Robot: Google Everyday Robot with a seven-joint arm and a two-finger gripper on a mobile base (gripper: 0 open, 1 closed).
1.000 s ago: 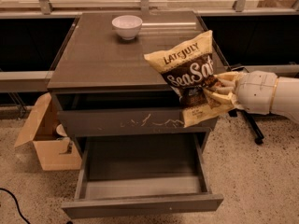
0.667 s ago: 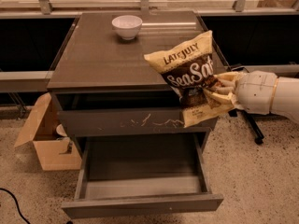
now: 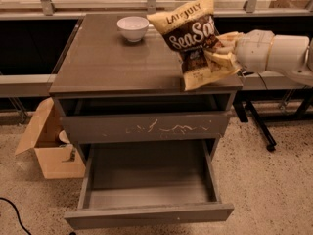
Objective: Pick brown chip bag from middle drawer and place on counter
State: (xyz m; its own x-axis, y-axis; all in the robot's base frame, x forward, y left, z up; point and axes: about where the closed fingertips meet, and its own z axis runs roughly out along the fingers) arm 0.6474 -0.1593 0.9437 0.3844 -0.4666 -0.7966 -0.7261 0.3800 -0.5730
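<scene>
My gripper (image 3: pixel 221 53) reaches in from the right and is shut on the brown chip bag (image 3: pixel 188 33), gripping its right edge. The bag is tilted, cream top up and "Sea Salt" script facing me, over the right part of the counter (image 3: pixel 112 62). Its lower end hangs near the counter's right front edge; I cannot tell whether it touches. The middle drawer (image 3: pixel 146 214) is pulled out low at the front and its inside shows nothing in it.
A white bowl (image 3: pixel 133 27) stands at the back of the counter. A drawer front with white scratches (image 3: pixel 146 128) sits above the open drawer. An open cardboard box (image 3: pixel 49 146) stands on the floor at the left. A dark stand leg (image 3: pixel 257 126) is at the right.
The gripper has lifted the chip bag up and a little to the left, from beside the cabinet's right edge to above the counter's right part.
</scene>
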